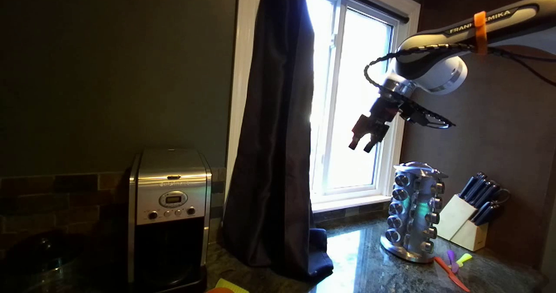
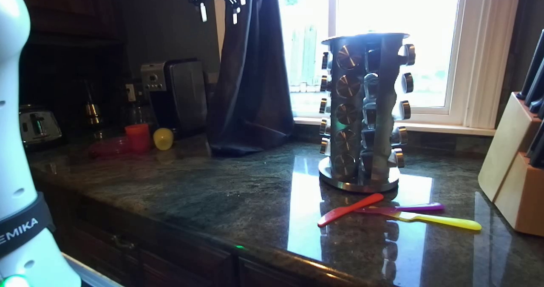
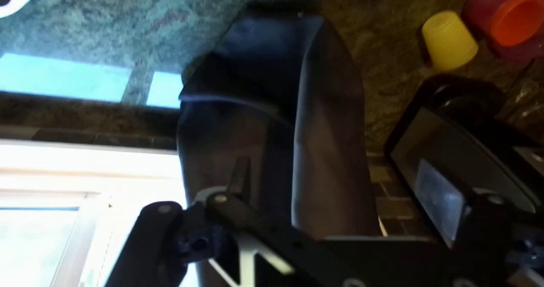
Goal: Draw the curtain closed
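The curtain (image 1: 278, 132) hung bunched at one side of the window (image 1: 358, 93), its bottom end lying on the counter (image 2: 238, 189), so most of the window was bare; I guessed that the closing had yet to start; the pincer (image 1: 361, 147) hung apart from the curtain, its two fingers spread with nothing between them, maybe so they could pinch the edge and pull it across.

The spice rack (image 2: 384, 112) held jars (image 2: 348, 86) on their sides, facing out, likely so each was easy to grab; what was in them I could not tell; the knife block (image 1: 456, 219) held knives (image 1: 484, 192) with handles sticking up, perhaps for the same reason; in the wrist view, the red cup (image 3: 516, 21) seemed to show its mouth, with nothing I could see in it; the inside of the yellow cup (image 3: 449, 41) was hidden.
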You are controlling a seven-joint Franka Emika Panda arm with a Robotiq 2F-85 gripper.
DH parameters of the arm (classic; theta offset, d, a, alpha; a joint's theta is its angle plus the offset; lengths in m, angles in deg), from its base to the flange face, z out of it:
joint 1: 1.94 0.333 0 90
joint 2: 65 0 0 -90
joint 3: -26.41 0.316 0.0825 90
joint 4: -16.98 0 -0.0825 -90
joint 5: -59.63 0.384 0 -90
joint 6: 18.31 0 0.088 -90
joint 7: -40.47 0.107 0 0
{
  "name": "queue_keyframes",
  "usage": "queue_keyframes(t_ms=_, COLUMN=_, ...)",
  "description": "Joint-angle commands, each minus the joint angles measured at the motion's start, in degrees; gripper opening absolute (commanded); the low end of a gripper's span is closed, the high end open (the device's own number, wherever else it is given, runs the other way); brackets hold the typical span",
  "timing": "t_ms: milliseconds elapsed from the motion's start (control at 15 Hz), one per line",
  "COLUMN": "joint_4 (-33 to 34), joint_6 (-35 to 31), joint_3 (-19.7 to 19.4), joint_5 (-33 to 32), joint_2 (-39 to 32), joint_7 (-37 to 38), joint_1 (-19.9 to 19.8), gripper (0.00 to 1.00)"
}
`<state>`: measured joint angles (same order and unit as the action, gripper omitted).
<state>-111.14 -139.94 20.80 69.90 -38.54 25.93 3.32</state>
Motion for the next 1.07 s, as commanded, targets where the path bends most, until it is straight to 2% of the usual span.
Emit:
queue_keyframes(t_ms=0, joint_4=8.97, joint_6=-2.23, joint_3=2.41, joint_5=-0.67, joint_2=-3.9, joint_7=5.71, joint_1=-1.63, gripper=1.0)
queue_keyframes(t_ms=133, joint_4=13.11, joint_6=-6.27, joint_3=3.62, joint_5=-0.3, joint_2=-5.6, joint_7=10.75, joint_1=-2.45, gripper=1.0)
queue_keyframes(t_ms=533, joint_4=24.12, joint_6=-20.42, joint_3=9.08, joint_5=-4.83, joint_2=-12.32, joint_7=28.81, joint_1=-5.68, gripper=1.0)
queue_keyframes(t_ms=667, joint_4=27.58, joint_6=-24.56, joint_3=11.29, joint_5=-8.73, joint_2=-14.44, joint_7=36.53, joint_1=-7.11, gripper=1.0)
queue_keyframes(t_ms=867, joint_4=32.68, joint_6=-29.53, joint_3=14.74, joint_5=-18.1, joint_2=-17.01, joint_7=49.7, joint_1=-9.9, gripper=1.0)
queue_keyframes(t_ms=1000, joint_4=35.8, joint_6=-31.81, joint_3=18.87, joint_5=-25.61, joint_2=-18.05, joint_7=58.3, joint_1=-14.35, gripper=1.0)
